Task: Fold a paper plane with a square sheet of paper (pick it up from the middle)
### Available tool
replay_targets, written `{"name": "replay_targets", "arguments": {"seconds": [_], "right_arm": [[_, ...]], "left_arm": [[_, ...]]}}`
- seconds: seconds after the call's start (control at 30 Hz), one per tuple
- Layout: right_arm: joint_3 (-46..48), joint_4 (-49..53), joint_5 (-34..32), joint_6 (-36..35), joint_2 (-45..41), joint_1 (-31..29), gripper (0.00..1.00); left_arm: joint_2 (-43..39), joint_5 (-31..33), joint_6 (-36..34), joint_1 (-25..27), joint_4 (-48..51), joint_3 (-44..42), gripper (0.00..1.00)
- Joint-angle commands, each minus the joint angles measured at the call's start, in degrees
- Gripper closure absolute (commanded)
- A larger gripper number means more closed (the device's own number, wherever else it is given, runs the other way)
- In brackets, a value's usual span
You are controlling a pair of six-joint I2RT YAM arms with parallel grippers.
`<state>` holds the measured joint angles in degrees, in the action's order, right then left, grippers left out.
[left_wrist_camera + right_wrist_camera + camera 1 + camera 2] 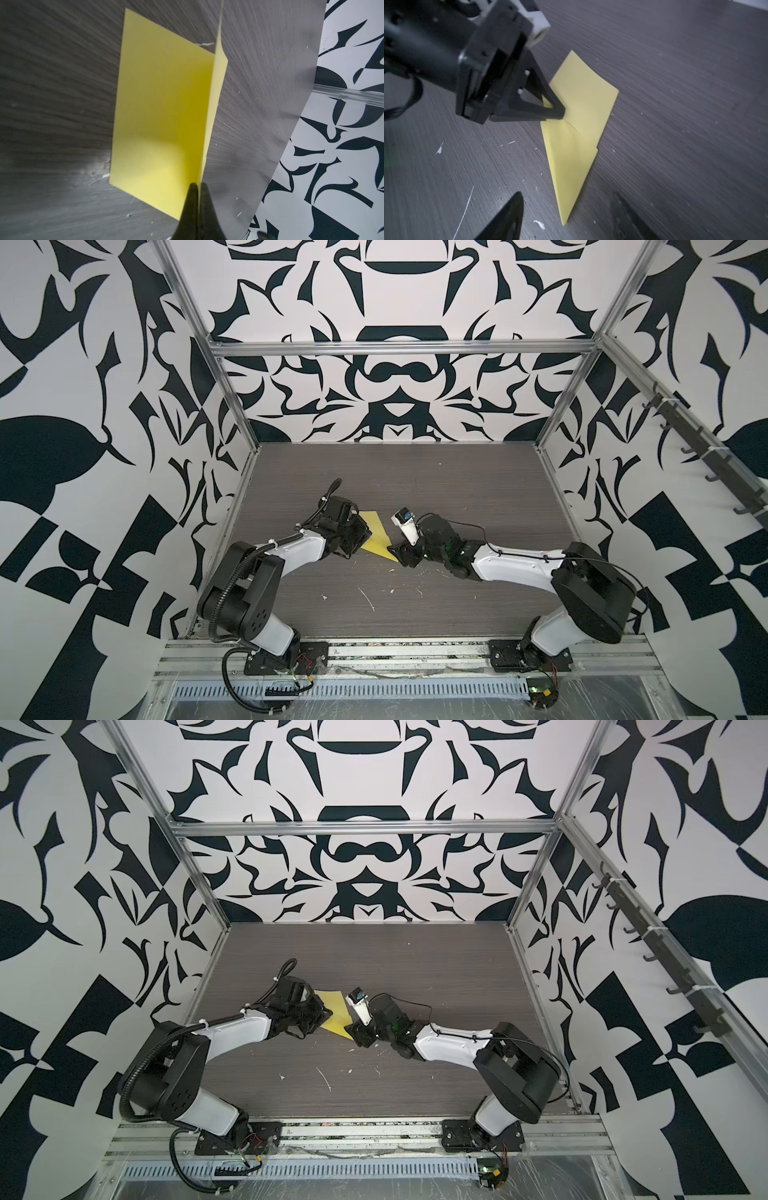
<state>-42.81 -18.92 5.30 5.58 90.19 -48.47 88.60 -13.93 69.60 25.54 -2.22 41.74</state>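
Yellow sheet (376,537) was seen in the middle of the desk (457,497), already creased to a pointed nose; wing folds were probably left to do. Left tool (560,113) was pinched shut on its raised flap, right tool (567,194) was spread wide, empty.

Place: a robot test cell in a lab.
Frame: aluminium frame (399,349) boxed round the fingers (508,216).
Walls: black-and-white patterned panels (399,290) beyond the fingers.
Surface: grey wood-grain tabletop (415,489) under the fingers.
Mounting: arm bases (282,657) bolted to a rail (399,655) behind the fingers.
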Motion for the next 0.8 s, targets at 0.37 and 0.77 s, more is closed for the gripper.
{"name": "replay_targets", "arguments": {"seconds": [0.37,0.77], "right_arm": [[-1.2,-14.2,-4.6,-8.4,11.6,-4.2,0.57],[-2.2,-16.0,-6.0,-10.2,15.3,-4.6,0.67]], "left_arm": [[0.3,1.5,2.8,0.3,5.3,1.1,0.98],[0.3,1.1,3.2,0.3,5.2,1.2,0.98]]}}
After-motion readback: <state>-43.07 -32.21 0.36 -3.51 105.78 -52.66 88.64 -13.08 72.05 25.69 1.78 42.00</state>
